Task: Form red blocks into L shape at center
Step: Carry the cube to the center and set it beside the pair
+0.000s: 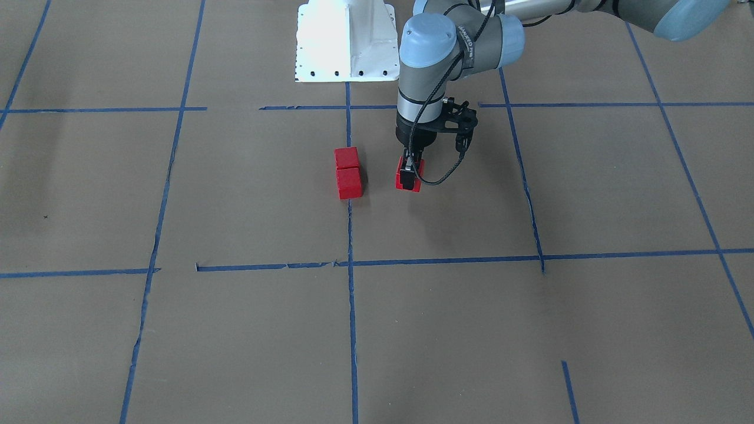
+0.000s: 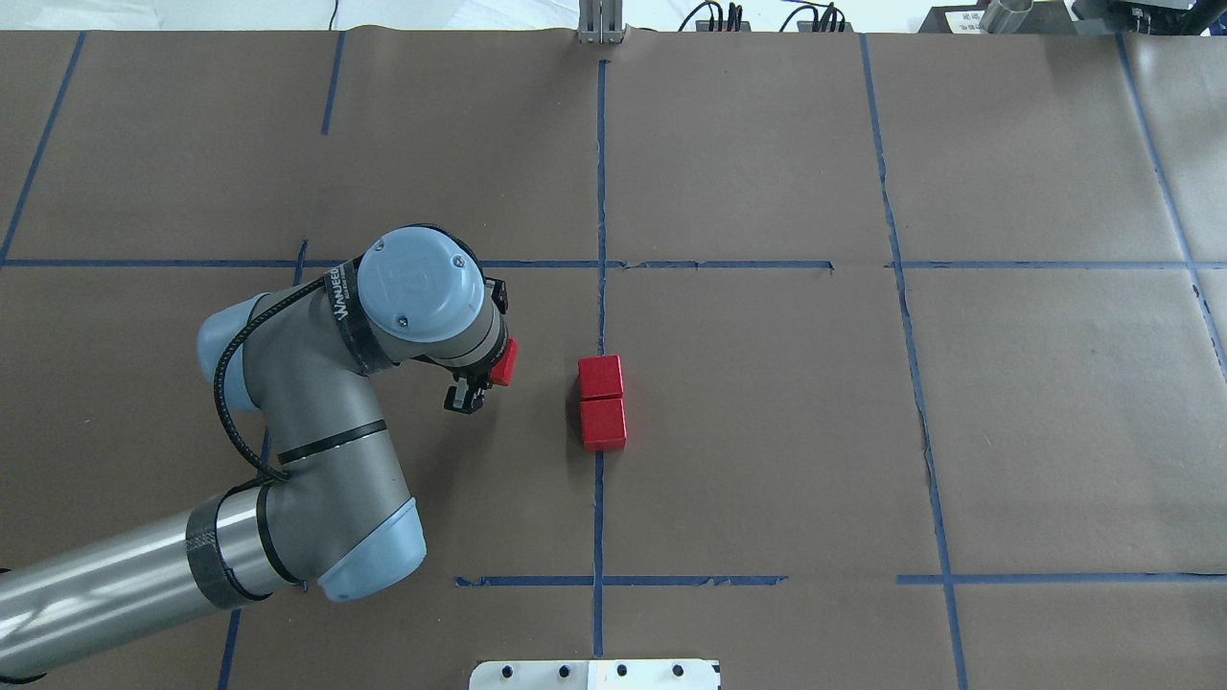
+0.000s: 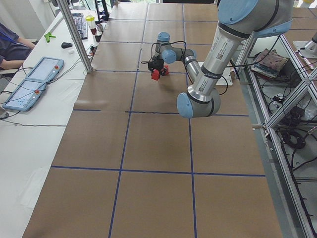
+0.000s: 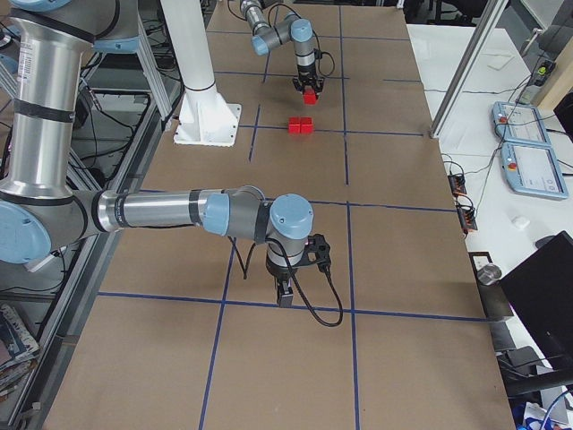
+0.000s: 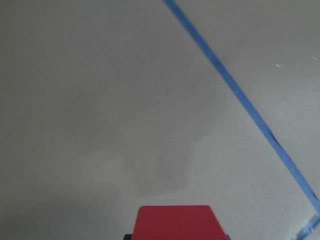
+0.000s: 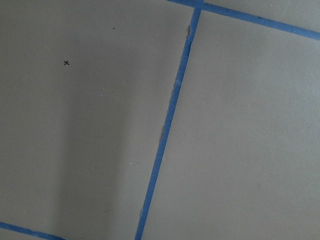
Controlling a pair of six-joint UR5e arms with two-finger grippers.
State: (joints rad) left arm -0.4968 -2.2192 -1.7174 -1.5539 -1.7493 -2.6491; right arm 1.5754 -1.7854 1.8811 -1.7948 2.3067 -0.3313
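The brown paper-covered bench (image 2: 1035,412) carried everything, and I took the pair of small matte red cubes (image 2: 602,422) as my landmark. The two sat touching end to end on the central blue tape line (image 2: 598,517), which put them at the center already.

My grey left arm (image 2: 316,450) reached in on my left of that pair, its wrist pointing straight down. My right arm (image 4: 170,210) hung well back from the pair on my right. Its camera saw only paper and tape, and I could not tell whether my right jaws were spread or closed.

The third red cube (image 2: 504,361) was clenched in my left jaws. It was clear of the pair, to my left of it and about level with the cube farther from my base. It hung above the paper, not touching it.

By my judgement two thirds of the L stood, and carrying this last cube in was the step in hand. To do it well I should travel straight toward the pair's far cube and keep the faces square to it. I should set down with sides flush but without shoving, since a nudge would break the pair's seam. Then the jaws should let go before lifting straight up.
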